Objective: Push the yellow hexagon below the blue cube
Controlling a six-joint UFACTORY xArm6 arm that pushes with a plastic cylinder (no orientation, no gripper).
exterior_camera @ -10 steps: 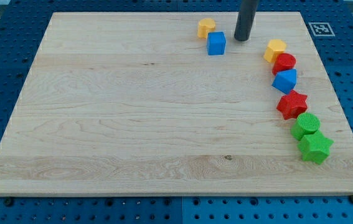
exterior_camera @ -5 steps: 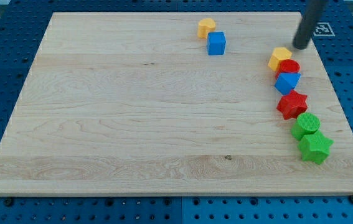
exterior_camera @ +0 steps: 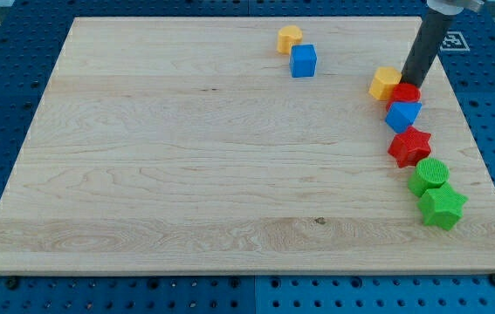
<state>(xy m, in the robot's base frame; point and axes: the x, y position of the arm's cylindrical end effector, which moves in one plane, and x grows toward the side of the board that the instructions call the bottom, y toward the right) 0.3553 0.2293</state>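
Observation:
The yellow hexagon (exterior_camera: 384, 84) lies near the board's right side, touching the red round block (exterior_camera: 406, 93). The blue cube (exterior_camera: 303, 60) sits near the view's top, left of the hexagon, with another yellow block (exterior_camera: 289, 38) just above-left of it. My tip (exterior_camera: 414, 80) is down at the hexagon's right edge, right above the red round block and close to or touching both.
Below the red round block runs a column down the right side: a blue block (exterior_camera: 402, 114), a red star (exterior_camera: 409, 146), a green round block (exterior_camera: 429, 175) and a green star (exterior_camera: 442, 207). The wooden board's (exterior_camera: 186, 174) right edge is close by.
My tip went from beside the blue cube to the right, then came down-left against the yellow hexagon. The hexagon has shifted a little left.

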